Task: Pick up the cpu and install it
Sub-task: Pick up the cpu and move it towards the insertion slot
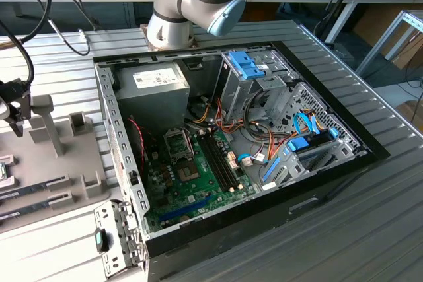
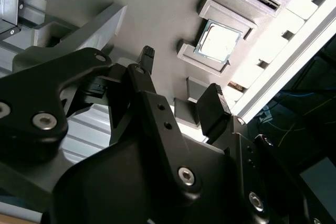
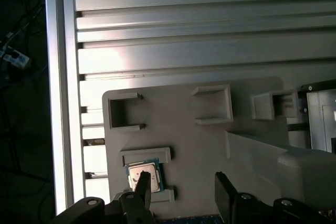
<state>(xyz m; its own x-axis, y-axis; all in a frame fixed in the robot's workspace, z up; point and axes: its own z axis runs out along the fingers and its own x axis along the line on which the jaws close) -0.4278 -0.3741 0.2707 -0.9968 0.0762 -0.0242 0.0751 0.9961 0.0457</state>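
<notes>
Spread jaws above cpu (image 2: 218, 42) on holder (image 2: 157, 14)

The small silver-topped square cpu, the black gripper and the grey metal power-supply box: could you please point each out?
cpu (image 2: 218, 43): second wrist view, middle of its metal top.
gripper (image 3: 181, 178): first wrist view, midway between its fingertips.
power-supply box (image 1: 149, 97): exterior view, its broad grey face.
</notes>
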